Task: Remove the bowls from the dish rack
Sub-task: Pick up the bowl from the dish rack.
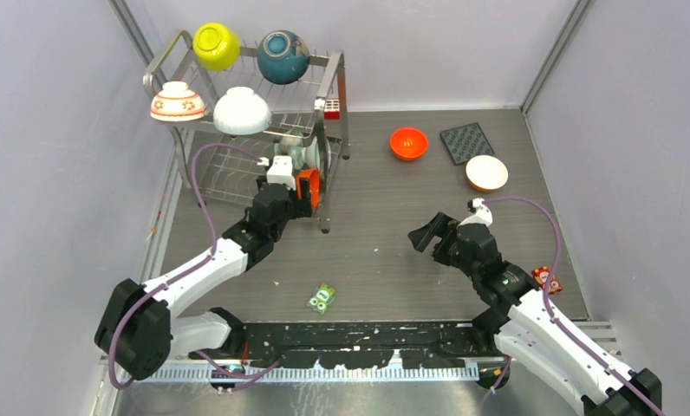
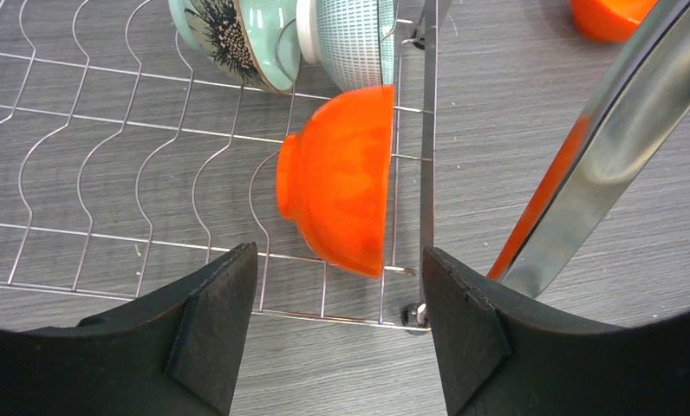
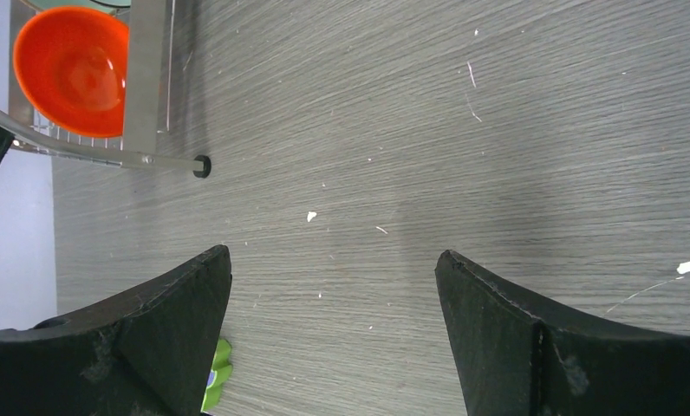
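My left gripper [image 2: 340, 253] has its jaws spread wider than the orange glazed bowl [image 2: 341, 178] standing on edge ahead in the shiny steel-wire dish rack [image 1: 336, 95], so there is a gap on each side. The rack's thick tube leg [image 2: 615, 130] crowds the right side, and a pale green flowered bowl [image 2: 237, 35] blocks the way behind. Right of the rack, I have free grey table [image 1: 376, 234].

The rack [image 1: 335, 82] is shiny steel with a red-and-white block [image 1: 331, 108]. It holds a yellow-green bowl [image 1: 216, 45], a dark teal-blue bowl [image 1: 282, 56], a white bowl with red flowers [image 1: 177, 101], a plain white bowl [image 1: 242, 111], a bright orange bowl [image 2: 341, 178], a pale green bowl with a dark flower [image 2: 237, 35] and a white bowl with fine teal checks [image 2: 350, 39]. The desk [image 1: 385, 251] is grey wood-grain. The mat [image 1: 467, 143] is dark and grid-patterned.
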### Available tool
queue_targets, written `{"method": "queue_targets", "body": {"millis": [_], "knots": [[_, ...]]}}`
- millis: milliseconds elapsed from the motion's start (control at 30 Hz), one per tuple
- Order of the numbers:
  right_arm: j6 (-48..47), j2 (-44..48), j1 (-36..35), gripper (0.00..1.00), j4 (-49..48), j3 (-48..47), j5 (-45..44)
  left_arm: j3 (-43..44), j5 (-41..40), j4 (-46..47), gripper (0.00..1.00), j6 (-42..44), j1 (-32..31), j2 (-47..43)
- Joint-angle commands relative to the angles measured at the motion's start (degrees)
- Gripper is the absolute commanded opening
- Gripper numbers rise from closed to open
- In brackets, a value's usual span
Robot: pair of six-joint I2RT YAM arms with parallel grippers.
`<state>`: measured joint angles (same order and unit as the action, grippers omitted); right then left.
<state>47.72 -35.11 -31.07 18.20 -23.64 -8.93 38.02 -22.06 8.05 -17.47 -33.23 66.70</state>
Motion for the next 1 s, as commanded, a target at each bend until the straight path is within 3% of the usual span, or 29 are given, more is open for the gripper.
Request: {"method": "queue_targets", "body": {"millis": [0,400,967], "knots": [[-1.13,0.83,-0.32,0.91,-0.99,0.27,-1.88,2.40,-0.05,4.03,0.70,4.04,0.27,0.68],[-1.85,1.03,-0.29,0.91,-0.63,1.39,-2.06,3.12,0.35,4.29,0.67,4.46,0.08,3.36],[-2.37,1.37,-0.30,0.91,0.58,2.28,-2.68,5.41,-11.15,5.31,0.63,9.08,-5.70,8.07]]}}
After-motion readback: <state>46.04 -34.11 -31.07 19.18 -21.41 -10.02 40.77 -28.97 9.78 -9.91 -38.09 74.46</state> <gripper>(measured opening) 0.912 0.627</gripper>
